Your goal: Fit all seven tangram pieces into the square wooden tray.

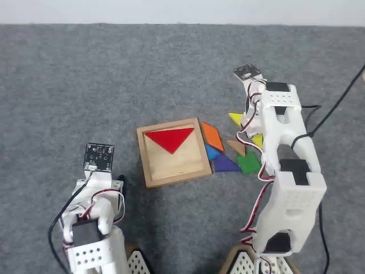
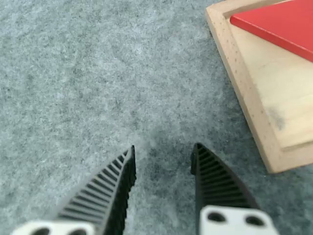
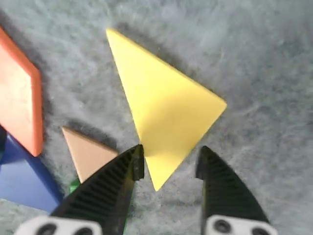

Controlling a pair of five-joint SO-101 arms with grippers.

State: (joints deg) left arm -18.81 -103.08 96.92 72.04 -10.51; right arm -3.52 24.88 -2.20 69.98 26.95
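Pale wooden tray (image 1: 171, 162), red triangle (image 1: 170, 138), yellow triangle (image 3: 164, 112).

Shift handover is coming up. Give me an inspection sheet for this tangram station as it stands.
Surface: grey felt mat covers the table.
Job's things: square wooden tray holds the red triangle. The orange piece, blue piece, purple piece, green piece, tan piece and yellow piece lie on the felt beside it.
Clutter: nothing seen.
Hands: left hand is open over bare felt near a tray corner. Right hand is open, straddling the yellow piece's tip.
Cables: servo wires run along both arms. A black cable trails off past the arm over the loose pieces.
Surroundings: pale strip beyond the mat's far edge.
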